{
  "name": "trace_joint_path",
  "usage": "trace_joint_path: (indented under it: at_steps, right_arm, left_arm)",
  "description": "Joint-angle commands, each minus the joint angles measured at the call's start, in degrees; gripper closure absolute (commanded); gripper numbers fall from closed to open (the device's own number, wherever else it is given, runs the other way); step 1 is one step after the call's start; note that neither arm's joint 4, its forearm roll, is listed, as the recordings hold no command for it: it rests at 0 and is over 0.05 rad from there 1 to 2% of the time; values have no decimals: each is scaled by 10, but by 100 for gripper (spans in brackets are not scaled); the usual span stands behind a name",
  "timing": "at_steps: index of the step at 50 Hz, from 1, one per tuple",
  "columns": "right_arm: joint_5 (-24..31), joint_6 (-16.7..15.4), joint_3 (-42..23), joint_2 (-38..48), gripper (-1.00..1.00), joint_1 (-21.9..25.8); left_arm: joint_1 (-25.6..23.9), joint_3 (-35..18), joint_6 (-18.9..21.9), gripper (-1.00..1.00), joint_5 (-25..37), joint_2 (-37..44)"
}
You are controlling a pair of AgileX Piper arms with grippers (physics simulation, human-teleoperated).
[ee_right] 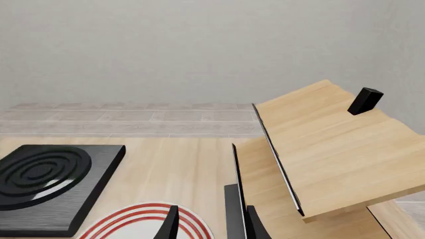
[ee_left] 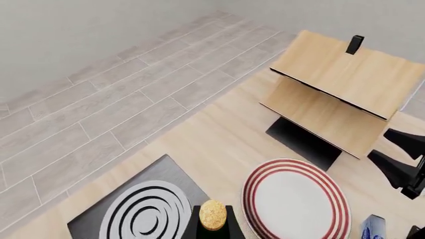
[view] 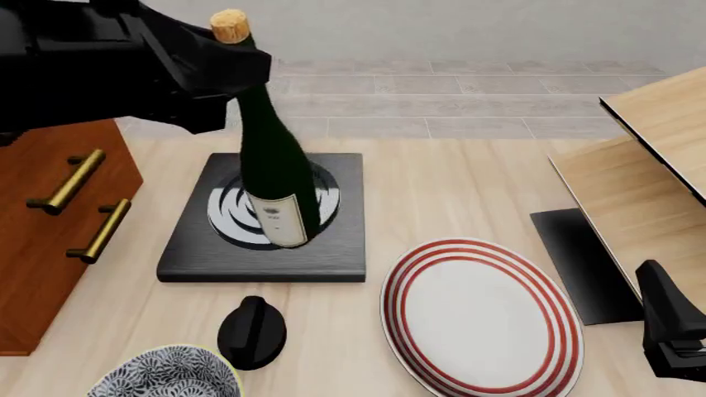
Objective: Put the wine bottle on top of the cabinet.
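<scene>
Wine bottle (view: 273,178) hangs tilted above the black hob plate (view: 264,248), its neck clamped by the left gripper (view: 226,70) just under the cork (view: 230,26). The cabinet (view: 50,223) stands just to the left, only 2 brass handles (view: 69,180) showing. I reckon the risk is the heavy base swinging or slipping from that narrow neck hold, or clipping the cabinet's edge on the way over (its top is cut off here). The right gripper (view: 670,331) waits low by the striped plate (view: 480,314), fingers apart and holding nothing.
</scene>
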Motion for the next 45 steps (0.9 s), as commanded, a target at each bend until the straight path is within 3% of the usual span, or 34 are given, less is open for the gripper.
trace_joint_path:
  at_steps: [1,27,45]
  right_arm:
    - [0,0,0,0,-100,0]
    - [0,0,0,0,-100,0]
    - [0,0,0,0,-100,0]
  left_arm:
    - [12,-19,9,100,32,-25]
    - [28,-60,19,100,86,-37]
    - [66,-77,23,100,126,-58]
